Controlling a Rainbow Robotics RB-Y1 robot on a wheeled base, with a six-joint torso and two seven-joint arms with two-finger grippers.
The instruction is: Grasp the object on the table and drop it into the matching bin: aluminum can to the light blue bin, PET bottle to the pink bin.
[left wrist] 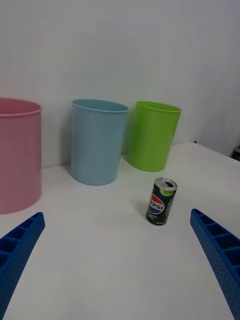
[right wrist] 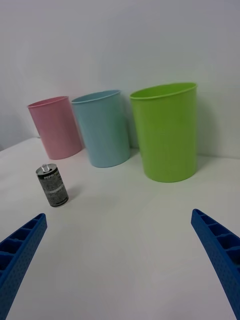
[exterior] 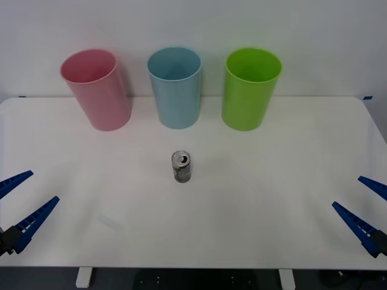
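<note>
- Front view: the aluminum can point(exterior: 181, 167) stands upright near the middle of the table point(exterior: 272, 181), in front of the light blue bin point(exterior: 175, 87) and well apart from it. The pink bin point(exterior: 97, 89) is on that bin's left, the lime green bin point(exterior: 250, 89) on its right. The left gripper point(exterior: 23, 200) and right gripper point(exterior: 363, 202) sit at the near corners, fingers spread wide, holding nothing.
- Right wrist view: the can's label is probably dark grey; its print is too small to read.
- Left wrist view: the can shows a round logo, standing free of all three bins.
</note>
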